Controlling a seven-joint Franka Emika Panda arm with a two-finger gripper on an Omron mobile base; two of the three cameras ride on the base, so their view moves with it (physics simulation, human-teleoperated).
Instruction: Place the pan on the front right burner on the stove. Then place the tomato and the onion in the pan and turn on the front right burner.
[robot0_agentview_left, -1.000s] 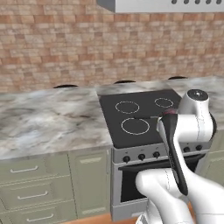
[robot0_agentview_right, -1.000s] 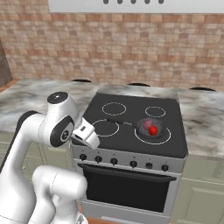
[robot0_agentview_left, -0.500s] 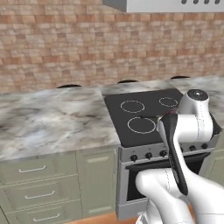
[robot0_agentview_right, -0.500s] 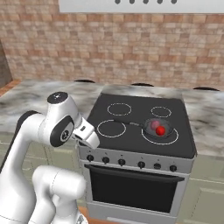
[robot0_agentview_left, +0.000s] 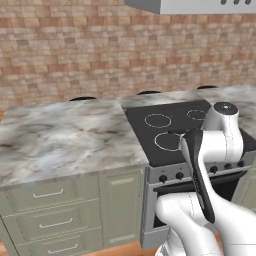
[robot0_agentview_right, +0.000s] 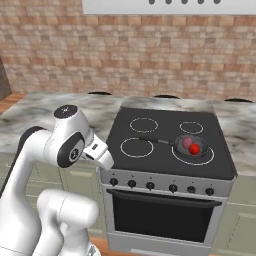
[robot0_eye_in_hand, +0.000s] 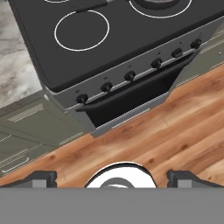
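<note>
Two items, the tomato and the onion, already sit in the pan on the front right burner of the stove, and I judge the burner's knob is already turned. The turned knob lies toward one o'clock in the hand view, well apart from the gripper. The jaws stand wide apart, holding nothing. No knob is left to twist; stay clear of the stove.
</note>
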